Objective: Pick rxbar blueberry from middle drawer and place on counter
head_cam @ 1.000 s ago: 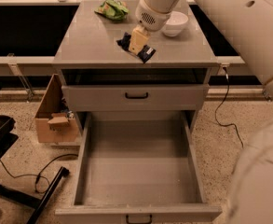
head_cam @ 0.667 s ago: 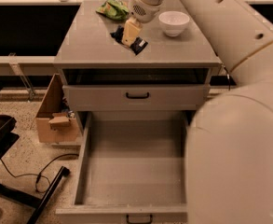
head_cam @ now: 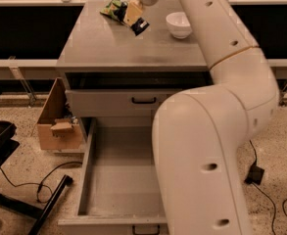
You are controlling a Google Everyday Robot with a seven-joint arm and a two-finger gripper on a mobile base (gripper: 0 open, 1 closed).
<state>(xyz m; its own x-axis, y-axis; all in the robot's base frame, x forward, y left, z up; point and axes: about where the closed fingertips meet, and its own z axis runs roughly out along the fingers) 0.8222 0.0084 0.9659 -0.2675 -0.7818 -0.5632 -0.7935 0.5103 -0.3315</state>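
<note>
My gripper (head_cam: pixel 135 19) is over the back of the counter (head_cam: pixel 133 50), shut on the rxbar blueberry (head_cam: pixel 140 27), a small dark bar tilted at the tips of the tan fingers (head_cam: pixel 131 12), well above the counter surface. The middle drawer (head_cam: pixel 121 180) is pulled out at the bottom of the view, and its visible grey floor is bare. My white arm hides the drawer's right side.
A green snack bag (head_cam: pixel 111 10) lies just left of the gripper and a white bowl (head_cam: pixel 178 24) stands to its right. A shut upper drawer face (head_cam: pixel 144 101) sits under the counter. A cardboard box (head_cam: pixel 59 127), cables and a black stand are on the floor at the left.
The gripper with the dark bar has moved toward the back of the counter, closer to the green bag. My arm now covers more of the right side of the view.
</note>
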